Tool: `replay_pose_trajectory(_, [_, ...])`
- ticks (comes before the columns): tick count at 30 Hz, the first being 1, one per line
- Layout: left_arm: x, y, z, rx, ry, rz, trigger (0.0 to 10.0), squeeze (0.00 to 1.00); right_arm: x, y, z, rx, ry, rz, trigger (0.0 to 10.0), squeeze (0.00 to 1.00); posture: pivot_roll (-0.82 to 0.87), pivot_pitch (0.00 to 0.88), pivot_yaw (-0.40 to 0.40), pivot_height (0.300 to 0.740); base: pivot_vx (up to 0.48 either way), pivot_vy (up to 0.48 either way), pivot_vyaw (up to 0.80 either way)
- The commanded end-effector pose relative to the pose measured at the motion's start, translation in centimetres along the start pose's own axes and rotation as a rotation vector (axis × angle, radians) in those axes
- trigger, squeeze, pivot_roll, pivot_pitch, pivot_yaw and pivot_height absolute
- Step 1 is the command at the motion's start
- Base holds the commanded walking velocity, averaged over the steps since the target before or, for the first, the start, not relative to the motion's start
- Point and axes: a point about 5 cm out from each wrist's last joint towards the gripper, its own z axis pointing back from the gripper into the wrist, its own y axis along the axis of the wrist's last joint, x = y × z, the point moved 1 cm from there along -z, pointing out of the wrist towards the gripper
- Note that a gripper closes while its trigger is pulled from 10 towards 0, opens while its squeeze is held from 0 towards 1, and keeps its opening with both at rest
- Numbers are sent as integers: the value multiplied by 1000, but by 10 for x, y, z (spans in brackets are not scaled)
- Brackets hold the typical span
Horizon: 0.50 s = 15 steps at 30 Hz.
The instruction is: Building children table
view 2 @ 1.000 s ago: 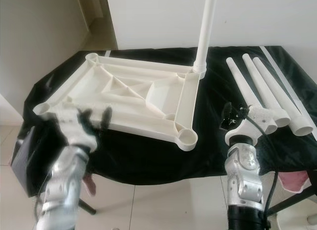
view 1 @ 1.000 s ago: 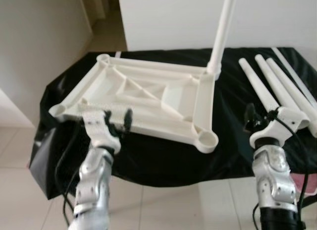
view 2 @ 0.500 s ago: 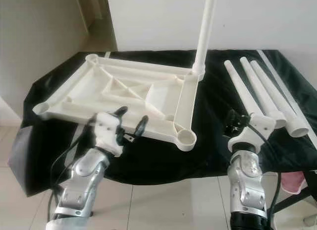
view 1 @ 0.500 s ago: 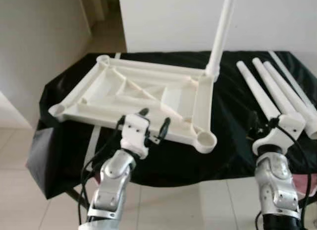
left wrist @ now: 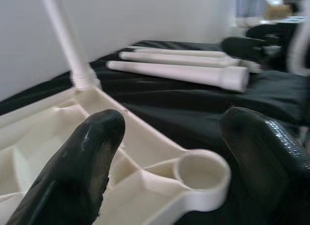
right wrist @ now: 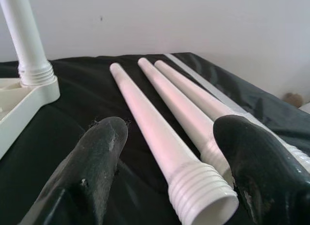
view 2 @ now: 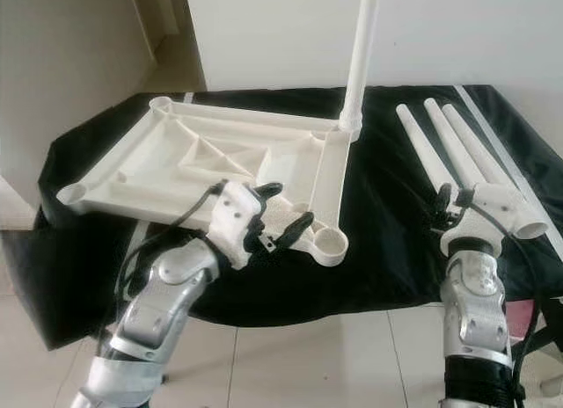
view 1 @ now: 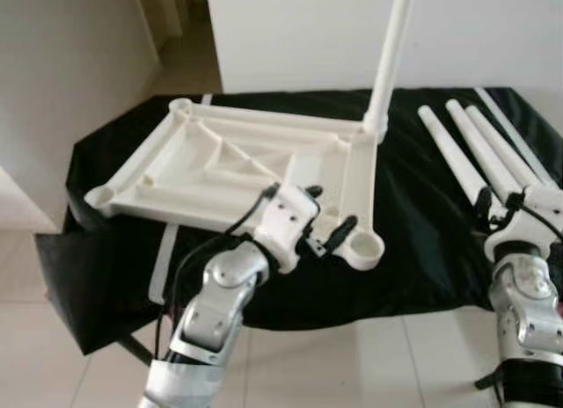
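The white tabletop (view 1: 230,162) lies upside down on the black cloth. One white leg (view 1: 390,61) stands upright, screwed into its far right corner. My left gripper (view 1: 330,210) is open just above the near right corner, beside the empty round socket (left wrist: 203,169). Three loose legs (view 1: 457,149) lie side by side to the right. My right gripper (right wrist: 170,127) is open at their near ends, its fingers (right wrist: 104,137) on either side of one leg's threaded end (right wrist: 201,193), with nothing held.
The black-covered table (view 1: 422,250) ends just in front of both arms, with tiled floor (view 1: 352,364) below. A white wall stands behind it. A long thin white strip (view 1: 510,127) lies beyond the loose legs on the right.
My left arm has swung right along the tabletop's near edge, from its left corner to the right corner socket. My right gripper has shifted right to the loose legs' ends.
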Motion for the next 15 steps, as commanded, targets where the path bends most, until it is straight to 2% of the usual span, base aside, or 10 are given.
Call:
replay_pose_trajectory(1, [3, 6, 0, -2, -30, 16, 10000, 0, 2, -4, -3, -41, -3, 21, 10000, 0, -65, 71, 50, 740, 0, 0, 0])
replay_pose_trajectory(9, [3, 10, 8, -17, -44, 33, 10000, 0, 0, -3, -5, -69, 12, 18, 10000, 0, -42, 92, 65, 740, 0, 0, 0])
replay_pose_trajectory(15, [3, 13, 17, -68, -43, 63, 10000, 0, 7, -1, -11, -107, 53, 60, 10000, 0, -9, 146, 86, 740, 0, 0, 0])
